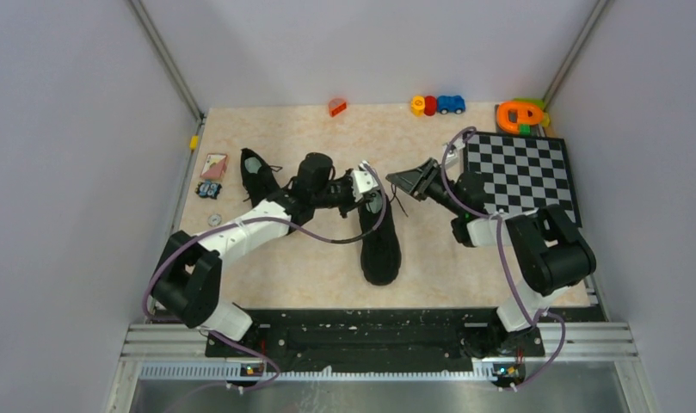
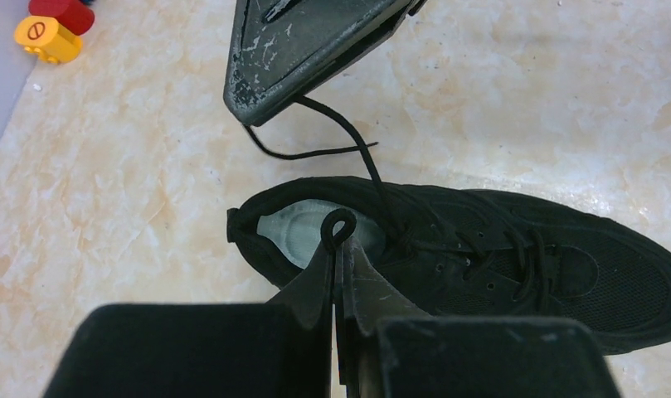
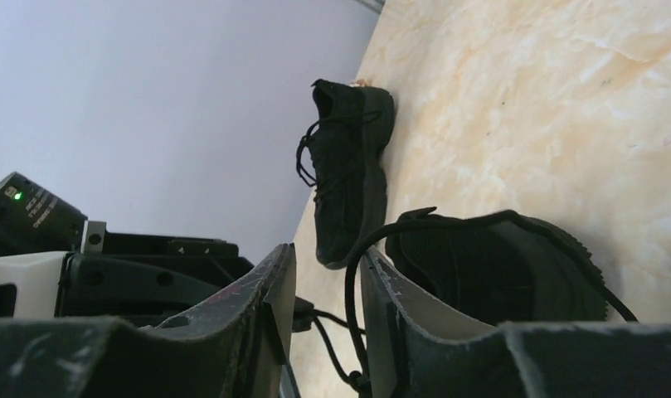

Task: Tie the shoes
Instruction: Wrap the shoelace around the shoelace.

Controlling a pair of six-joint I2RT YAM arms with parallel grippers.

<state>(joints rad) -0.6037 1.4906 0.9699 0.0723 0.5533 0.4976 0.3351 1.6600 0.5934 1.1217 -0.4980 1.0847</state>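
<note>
Left gripper (image 2: 336, 249) pinches a lace loop (image 2: 338, 225) over the heel of the middle shoe (image 2: 514, 265). Right gripper (image 1: 403, 182), at two o'clock, may grip lace; I cannot tell. A hard pull could slip the loop out or drag the shoe. Both look black and untied; the other shoe (image 1: 260, 176) sits at ten o'clock.

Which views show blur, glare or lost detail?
Top external: even, soft light, yet the black shoes lose surface detail. Left wrist: the centre shoe is sharp, the left gripper near the lens is soft, pale glare lies on the table. Right wrist: the right gripper is dark and blurred; the far shoe is clearer.
</note>
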